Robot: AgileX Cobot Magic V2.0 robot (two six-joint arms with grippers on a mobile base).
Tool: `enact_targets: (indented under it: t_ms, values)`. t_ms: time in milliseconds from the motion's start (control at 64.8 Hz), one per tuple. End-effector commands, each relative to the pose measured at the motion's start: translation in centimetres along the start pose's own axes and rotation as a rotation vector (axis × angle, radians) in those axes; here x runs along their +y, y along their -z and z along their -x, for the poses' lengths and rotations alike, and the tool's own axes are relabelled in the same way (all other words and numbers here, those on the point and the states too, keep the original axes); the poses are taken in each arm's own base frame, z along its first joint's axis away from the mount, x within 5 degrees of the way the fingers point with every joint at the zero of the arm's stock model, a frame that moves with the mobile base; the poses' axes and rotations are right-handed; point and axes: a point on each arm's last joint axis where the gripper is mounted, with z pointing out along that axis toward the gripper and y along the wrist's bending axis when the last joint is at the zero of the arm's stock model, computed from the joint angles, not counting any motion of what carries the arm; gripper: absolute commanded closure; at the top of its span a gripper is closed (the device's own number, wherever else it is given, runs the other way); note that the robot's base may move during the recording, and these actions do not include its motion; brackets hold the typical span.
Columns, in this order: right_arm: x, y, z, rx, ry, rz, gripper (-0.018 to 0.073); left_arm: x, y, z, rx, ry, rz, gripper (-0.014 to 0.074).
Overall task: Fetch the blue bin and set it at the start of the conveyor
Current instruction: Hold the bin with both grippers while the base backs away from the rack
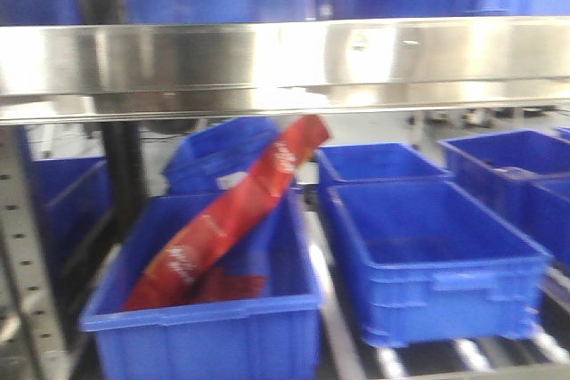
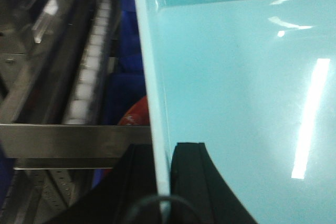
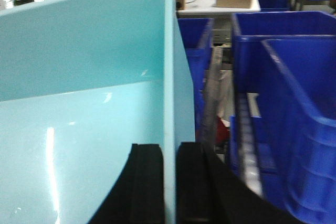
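Warehouse rack, steel rail [image 1: 285, 60], dark crates [image 1: 427, 255], red bag [image 1: 232, 211] in one. Bin [image 2: 236, 103] between arms: left pincer [image 2: 164, 182] clamps one wall, right pincer [image 3: 169, 182] clamps opposite wall. Looks light, empty, glossy-slick; thin walls likely flex, so hold near rim. Conveyor visible.

One blue bin [image 3: 79, 129], one red bag [image 1: 232, 211], seven-plus dark crates [image 1: 427, 264]

The blue bin [image 2: 236, 103] overruns the left wrist view's top, right and bottom edges. Left of its wall, a red object [image 2: 135, 115] is mostly hidden, and the rollers [image 2: 86, 77] are blurred.
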Motion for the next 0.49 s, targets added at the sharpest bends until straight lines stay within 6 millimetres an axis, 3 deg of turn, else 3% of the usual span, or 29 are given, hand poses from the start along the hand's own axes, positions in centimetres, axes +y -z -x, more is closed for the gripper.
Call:
enact_targets:
  t_ms: [0,478]
  values:
    - [0.66,0.77,1.32,-0.102,-0.013,0.067,0.0721,-0.39,0.21,0.49,-0.040,-0.009,-0.040,0.0707]
    - [0.66,0.77,1.32,-0.102,-0.013,0.067,0.0721,-0.39,0.21,0.49,-0.040,-0.009,-0.040,0.0707]
